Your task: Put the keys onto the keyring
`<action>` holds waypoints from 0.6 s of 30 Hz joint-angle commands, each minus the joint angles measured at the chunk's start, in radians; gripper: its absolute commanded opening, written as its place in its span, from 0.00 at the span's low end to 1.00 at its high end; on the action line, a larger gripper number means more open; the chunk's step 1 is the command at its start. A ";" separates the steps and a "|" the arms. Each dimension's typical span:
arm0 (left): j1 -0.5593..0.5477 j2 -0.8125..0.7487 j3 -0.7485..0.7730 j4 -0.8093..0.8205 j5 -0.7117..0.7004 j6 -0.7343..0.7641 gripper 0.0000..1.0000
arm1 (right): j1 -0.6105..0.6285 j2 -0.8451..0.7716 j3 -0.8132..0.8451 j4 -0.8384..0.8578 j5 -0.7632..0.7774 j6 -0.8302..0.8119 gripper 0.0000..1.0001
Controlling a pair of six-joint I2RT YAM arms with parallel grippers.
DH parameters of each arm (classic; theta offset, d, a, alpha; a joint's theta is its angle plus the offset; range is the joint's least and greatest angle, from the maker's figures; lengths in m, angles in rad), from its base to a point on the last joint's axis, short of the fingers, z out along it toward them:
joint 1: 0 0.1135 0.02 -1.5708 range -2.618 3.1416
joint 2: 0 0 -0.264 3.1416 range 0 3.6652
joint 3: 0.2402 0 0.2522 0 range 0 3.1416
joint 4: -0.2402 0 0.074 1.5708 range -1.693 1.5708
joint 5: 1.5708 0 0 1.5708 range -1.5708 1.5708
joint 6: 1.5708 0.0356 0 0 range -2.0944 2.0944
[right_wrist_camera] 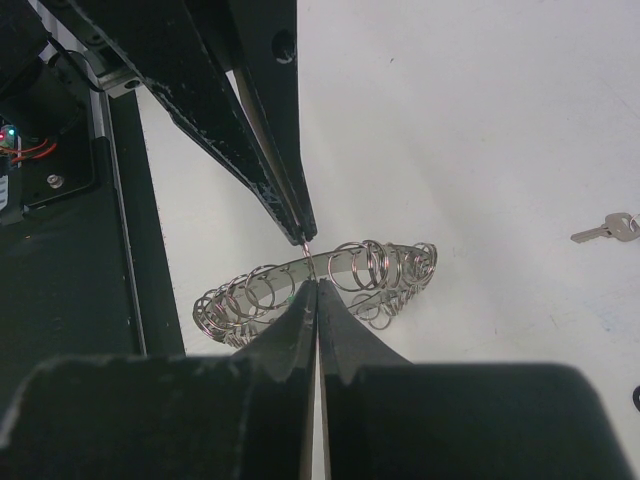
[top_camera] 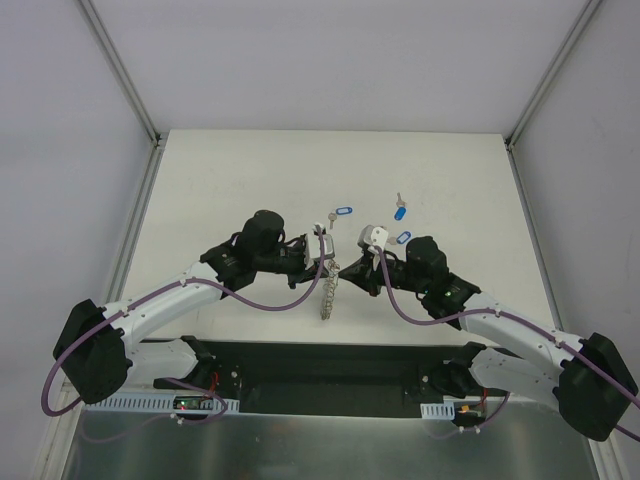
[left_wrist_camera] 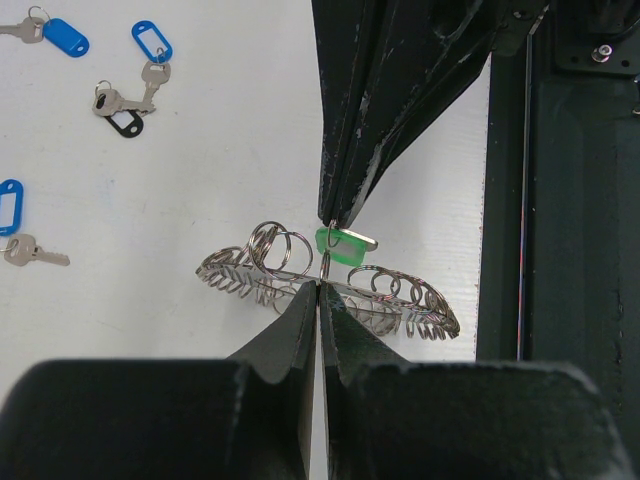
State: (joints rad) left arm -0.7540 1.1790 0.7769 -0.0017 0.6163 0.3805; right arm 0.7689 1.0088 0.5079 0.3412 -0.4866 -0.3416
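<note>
The keyring (left_wrist_camera: 420, 305) is a large grey metal ring fringed with small split rings. It is held up off the table between both grippers and looks chain-like in the top view (top_camera: 327, 297). My left gripper (left_wrist_camera: 318, 287) is shut on its rim. My right gripper (right_wrist_camera: 316, 283) is shut, and in the left wrist view its tips (left_wrist_camera: 335, 220) pinch the small ring of the green-tagged key (left_wrist_camera: 345, 245) right against the keyring. In the right wrist view the keyring (right_wrist_camera: 390, 268) shows, and the green tag is almost hidden behind my fingers. The two grippers meet tip to tip in the top view.
Loose keys lie on the white table beyond the grippers: three blue-tagged ones (left_wrist_camera: 66, 37) (left_wrist_camera: 152, 41) (left_wrist_camera: 10, 207) and one with a black tag (left_wrist_camera: 125, 122). Blue tags also show in the top view (top_camera: 341, 212) (top_camera: 400, 211) (top_camera: 404, 238). A black base plate (top_camera: 320, 365) lies at the near edge.
</note>
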 commanded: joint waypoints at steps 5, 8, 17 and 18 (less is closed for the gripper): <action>-0.010 0.002 0.004 0.046 -0.001 0.001 0.00 | -0.003 0.008 0.000 0.051 -0.009 -0.014 0.01; -0.010 0.004 0.004 0.046 0.000 0.001 0.00 | -0.003 0.005 -0.005 0.051 -0.006 -0.022 0.01; -0.010 0.008 0.005 0.046 0.005 0.001 0.00 | -0.005 0.001 -0.011 0.059 -0.006 -0.034 0.01; -0.011 0.007 0.005 0.046 0.003 0.000 0.00 | -0.005 0.001 -0.011 0.061 -0.007 -0.034 0.01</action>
State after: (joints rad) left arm -0.7540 1.1824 0.7769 0.0029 0.6167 0.3805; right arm 0.7689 1.0149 0.4953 0.3420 -0.4847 -0.3561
